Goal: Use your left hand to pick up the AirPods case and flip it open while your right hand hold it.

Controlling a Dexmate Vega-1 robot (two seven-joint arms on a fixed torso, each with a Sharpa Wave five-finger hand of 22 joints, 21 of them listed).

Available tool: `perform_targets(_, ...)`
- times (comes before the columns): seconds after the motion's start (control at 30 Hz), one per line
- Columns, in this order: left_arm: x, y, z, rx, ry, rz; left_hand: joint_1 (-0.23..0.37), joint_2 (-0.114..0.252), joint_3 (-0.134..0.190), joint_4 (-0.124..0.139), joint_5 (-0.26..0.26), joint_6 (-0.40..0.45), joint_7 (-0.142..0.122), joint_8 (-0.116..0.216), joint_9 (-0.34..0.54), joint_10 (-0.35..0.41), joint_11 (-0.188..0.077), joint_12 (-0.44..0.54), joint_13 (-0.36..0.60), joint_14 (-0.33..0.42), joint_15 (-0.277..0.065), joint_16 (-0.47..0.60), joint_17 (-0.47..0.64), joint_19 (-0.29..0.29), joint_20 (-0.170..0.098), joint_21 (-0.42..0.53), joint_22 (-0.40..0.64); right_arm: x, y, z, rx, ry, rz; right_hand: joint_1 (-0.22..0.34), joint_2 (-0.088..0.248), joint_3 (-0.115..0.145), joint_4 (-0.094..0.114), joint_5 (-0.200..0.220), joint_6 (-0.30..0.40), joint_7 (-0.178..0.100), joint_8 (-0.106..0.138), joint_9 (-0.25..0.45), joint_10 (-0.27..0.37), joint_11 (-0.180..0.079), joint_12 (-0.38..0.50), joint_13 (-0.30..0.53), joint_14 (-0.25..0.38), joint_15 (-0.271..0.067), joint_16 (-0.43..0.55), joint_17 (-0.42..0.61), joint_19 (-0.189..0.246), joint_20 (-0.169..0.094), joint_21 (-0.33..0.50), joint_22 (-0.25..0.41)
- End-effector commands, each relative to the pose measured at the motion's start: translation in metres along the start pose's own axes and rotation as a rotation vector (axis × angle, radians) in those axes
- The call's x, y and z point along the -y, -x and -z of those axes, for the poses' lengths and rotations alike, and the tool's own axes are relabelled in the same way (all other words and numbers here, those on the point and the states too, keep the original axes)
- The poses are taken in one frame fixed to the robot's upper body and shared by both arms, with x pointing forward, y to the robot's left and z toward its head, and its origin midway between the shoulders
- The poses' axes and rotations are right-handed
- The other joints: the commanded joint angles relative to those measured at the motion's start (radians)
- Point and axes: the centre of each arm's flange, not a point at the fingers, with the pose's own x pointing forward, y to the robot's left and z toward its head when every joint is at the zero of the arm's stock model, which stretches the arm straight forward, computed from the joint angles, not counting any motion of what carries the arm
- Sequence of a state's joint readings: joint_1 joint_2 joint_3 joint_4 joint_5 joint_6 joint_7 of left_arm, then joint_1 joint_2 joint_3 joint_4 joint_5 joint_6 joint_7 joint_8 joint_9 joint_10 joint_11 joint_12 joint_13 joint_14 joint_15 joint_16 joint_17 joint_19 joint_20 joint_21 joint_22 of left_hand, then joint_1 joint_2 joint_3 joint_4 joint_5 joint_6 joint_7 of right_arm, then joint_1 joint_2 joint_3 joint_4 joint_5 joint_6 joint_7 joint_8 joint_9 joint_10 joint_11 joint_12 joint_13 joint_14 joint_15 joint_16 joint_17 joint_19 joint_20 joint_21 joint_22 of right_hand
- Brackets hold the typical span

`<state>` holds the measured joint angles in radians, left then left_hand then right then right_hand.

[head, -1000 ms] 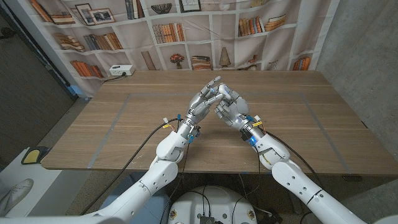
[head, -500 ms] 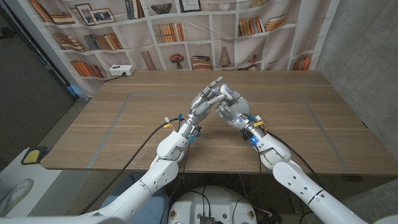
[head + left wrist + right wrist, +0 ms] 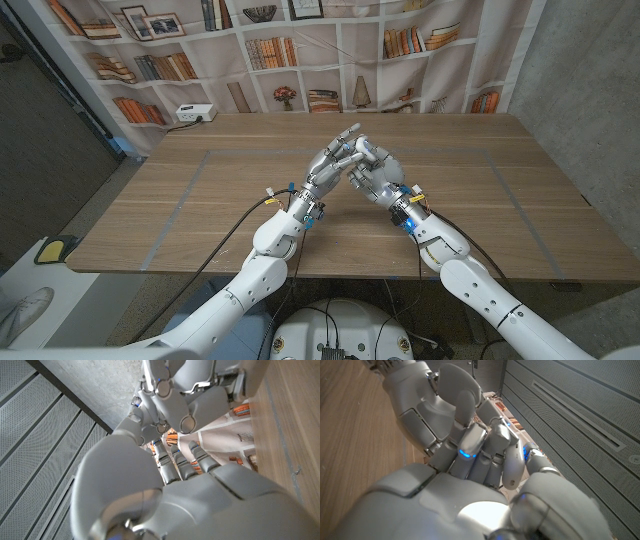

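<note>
My two hands meet above the middle of the wooden table (image 3: 200,190). My right hand (image 3: 376,176) has its fingers curled in tight, as the right wrist view also shows for this hand (image 3: 485,455). My left hand (image 3: 330,163) leans against it with its fingers reaching up and its thumb (image 3: 463,407) pressed onto the right hand's curled fingers. In the left wrist view the right hand (image 3: 185,395) sits just beyond my left hand's knuckles (image 3: 180,467). The AirPods case is hidden between the two hands, and I cannot tell if its lid is up.
A white power strip (image 3: 190,113) lies at the table's far left corner. A bookshelf backdrop (image 3: 300,50) hangs behind the table. Faint tape lines (image 3: 190,180) mark the tabletop on both sides of the hands.
Both hands stay pressed together at the same spot. The right hand's fingers have stayed curled in against the left hand.
</note>
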<state>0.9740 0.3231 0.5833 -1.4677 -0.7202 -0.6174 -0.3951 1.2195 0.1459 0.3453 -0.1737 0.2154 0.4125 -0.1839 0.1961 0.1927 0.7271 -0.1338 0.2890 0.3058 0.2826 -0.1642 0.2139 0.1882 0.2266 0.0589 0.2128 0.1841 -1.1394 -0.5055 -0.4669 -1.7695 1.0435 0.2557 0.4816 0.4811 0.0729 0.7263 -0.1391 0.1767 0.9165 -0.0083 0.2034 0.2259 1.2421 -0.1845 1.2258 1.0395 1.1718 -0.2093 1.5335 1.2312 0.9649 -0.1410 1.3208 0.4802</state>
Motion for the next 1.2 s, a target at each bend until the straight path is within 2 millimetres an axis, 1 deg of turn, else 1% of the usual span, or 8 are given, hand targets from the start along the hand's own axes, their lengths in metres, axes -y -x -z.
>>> perform_targets(0.03,0.0027,0.0002,0.0034,-0.002,0.005,0.008,0.001,0.01,0.026,0.017,0.008,0.002,0.0,0.004,0.004,0.106,-0.09,0.006,0.128,0.008,0.001,-0.006,0.006,-0.002,0.002,-0.002,0.002,-0.0008,-0.0003,-0.0024,-0.009,0.026,-0.018,0.14,0.124,0.014,0.009,-0.003,0.0,0.017,-0.003,0.009,-0.008,0.0,-0.002,0.0,-0.006,-0.002,-0.002,0.002,-0.012,-0.073,0.008,0.002)
perform_targets(0.17,0.0026,0.0015,0.0035,-0.002,0.004,0.006,0.001,0.008,0.026,0.016,0.008,0.002,-0.001,0.004,0.004,0.106,-0.09,0.005,0.128,0.007,0.001,-0.006,0.005,-0.003,0.002,-0.002,0.002,-0.0014,-0.001,-0.0027,-0.009,0.039,-0.031,0.156,0.124,0.021,0.017,-0.006,0.0,0.027,0.0,0.02,-0.004,0.002,-0.014,-0.027,-0.014,-0.003,-0.005,0.002,-0.023,-0.073,0.023,-0.001)
perform_targets(0.33,0.0031,0.0023,0.0034,-0.003,0.004,0.009,-0.002,0.007,0.025,0.017,0.007,0.002,-0.002,0.004,0.004,0.106,-0.09,0.005,0.129,0.008,0.003,-0.006,0.006,-0.002,0.001,-0.001,0.002,-0.0023,-0.0023,-0.0033,-0.013,0.051,-0.042,0.17,0.123,0.022,0.027,-0.007,0.0,0.029,-0.005,0.021,-0.006,0.001,0.022,0.024,-0.012,-0.003,-0.004,0.002,-0.027,-0.072,0.051,-0.003)
perform_targets(0.37,0.0031,0.0026,0.0034,-0.003,0.004,0.008,-0.003,0.007,0.024,0.017,0.007,0.002,-0.002,0.004,0.004,0.106,-0.09,0.005,0.129,0.008,0.002,-0.006,0.006,-0.003,0.002,-0.001,0.002,-0.0023,-0.0023,-0.0033,-0.012,0.048,-0.045,0.173,0.122,0.021,0.029,-0.007,0.0,0.03,-0.006,0.021,0.001,0.008,0.01,-0.001,-0.01,-0.003,-0.003,0.002,-0.028,-0.072,0.055,-0.006)
perform_targets(0.63,0.004,0.0046,0.0024,-0.005,-0.007,0.021,-0.006,0.002,0.021,0.017,0.007,0.001,-0.004,0.003,0.003,0.106,-0.089,0.003,0.13,0.006,0.004,-0.007,0.005,-0.005,0.002,-0.002,0.002,-0.0025,0.0005,-0.0014,-0.013,0.036,-0.027,0.182,0.121,0.017,0.04,-0.007,0.0,0.028,-0.008,0.022,0.004,0.003,0.026,0.014,-0.004,-0.003,0.0,0.003,-0.034,-0.072,0.082,-0.017)
perform_targets(0.7,0.0041,0.005,0.0025,-0.003,-0.01,0.024,-0.022,-0.008,0.01,0.023,0.004,-0.006,-0.006,0.0,0.003,0.105,-0.089,0.002,0.131,0.004,0.006,-0.007,0.005,-0.004,-0.001,-0.001,0.002,-0.0027,0.0006,-0.0011,-0.013,0.036,-0.028,0.184,0.121,0.017,0.041,-0.007,0.002,0.03,-0.008,0.022,0.009,0.002,0.024,0.006,-0.002,-0.003,0.001,0.003,-0.033,-0.072,0.087,-0.019)
perform_targets(0.83,0.0056,0.0063,0.0025,0.002,-0.018,0.025,-0.11,-0.06,-0.046,0.04,-0.008,-0.049,-0.018,-0.012,0.0,0.032,-0.087,-0.053,0.102,-0.016,0.009,-0.011,0.005,-0.016,-0.009,-0.004,0.002,-0.0034,0.0009,-0.0007,-0.012,0.034,-0.024,0.186,0.121,0.016,0.042,-0.006,0.003,0.032,-0.008,0.022,0.008,0.002,0.031,0.016,0.001,-0.003,0.003,0.003,-0.031,-0.072,0.094,-0.019)
perform_targets(1.2,0.0071,0.009,0.004,0.01,-0.017,0.039,-0.183,-0.089,-0.08,0.054,-0.022,-0.069,-0.015,-0.01,-0.001,-0.024,-0.084,-0.081,0.083,-0.054,0.03,-0.02,0.004,-0.038,0.006,-0.009,0.002,-0.0047,0.0024,0.0002,-0.013,0.034,-0.022,0.191,0.121,0.015,0.046,-0.006,0.003,0.034,-0.009,0.022,0.008,0.002,0.034,0.017,0.003,-0.002,0.004,0.003,-0.038,-0.072,0.11,-0.025)
